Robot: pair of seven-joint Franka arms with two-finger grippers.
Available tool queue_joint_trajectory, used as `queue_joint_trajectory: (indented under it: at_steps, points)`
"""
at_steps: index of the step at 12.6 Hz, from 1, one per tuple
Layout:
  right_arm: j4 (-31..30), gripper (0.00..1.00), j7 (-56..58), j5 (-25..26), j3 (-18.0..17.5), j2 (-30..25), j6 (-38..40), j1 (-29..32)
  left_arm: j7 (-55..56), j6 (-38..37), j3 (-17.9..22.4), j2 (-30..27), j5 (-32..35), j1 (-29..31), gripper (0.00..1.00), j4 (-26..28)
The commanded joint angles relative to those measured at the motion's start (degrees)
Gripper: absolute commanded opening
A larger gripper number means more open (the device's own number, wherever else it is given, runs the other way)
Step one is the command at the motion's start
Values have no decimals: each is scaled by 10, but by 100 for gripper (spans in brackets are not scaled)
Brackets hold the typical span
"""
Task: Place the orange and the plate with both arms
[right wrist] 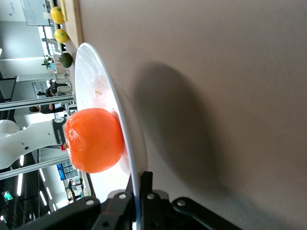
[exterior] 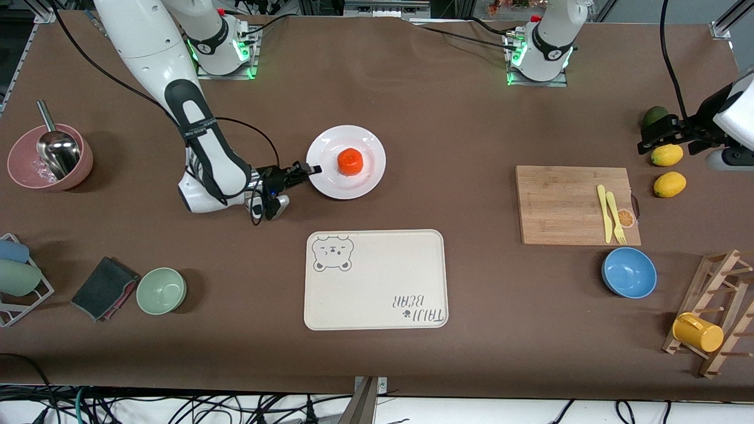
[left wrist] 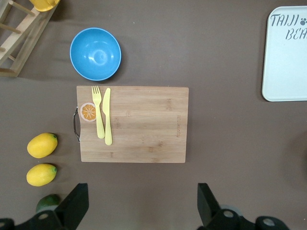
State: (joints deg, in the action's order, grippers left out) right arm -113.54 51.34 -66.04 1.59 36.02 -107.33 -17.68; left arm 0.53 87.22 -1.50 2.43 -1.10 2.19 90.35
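The right gripper (exterior: pixel 311 171) is squeezed tight on the rim of the round shiny white plate (exterior: pixel 330 185), low by the table, likely so it can lift or slide the plate; the small round bright orange fruit (exterior: pixel 350 161) sits in the plate's middle, smooth and glossy; the plate is held just off the table, farther from the front camera than the cream bear tray (exterior: pixel 377 282); the left gripper (left wrist: pixel 139 211) waits with fingers wide apart over the brown table beside the wooden cutting board (left wrist: pixel 144 124).

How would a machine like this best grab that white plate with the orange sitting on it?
By the thin rim, coming in low from the side. The plate is held just off the table with the orange in its well, so only the wide edge offers a pinch. The right end effector is shut on the rim at the right arm's end.
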Motion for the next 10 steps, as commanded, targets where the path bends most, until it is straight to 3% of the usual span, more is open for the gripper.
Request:
queue_joint_trajectory:
  at_steps: [1, 6, 8, 10]
  points:
    - [50, 0, -7, 6, -2, -2, 17, 11, -15, 7, 8, -1, -5, -4, 100, 5]
    - [251, 0, -156, 5, -4, 90, 10, 5, -16, 7, 8, 3, 1, -1, 100, 6]
    - [363, 0, -172, 3, -5, 158, 6, 5, -16, 7, 7, 4, 3, -2, 100, 4]
    - [474, 0, -211, -6, -14, 229, -60, 2, -16, 7, 7, 6, 2, -3, 100, 4]
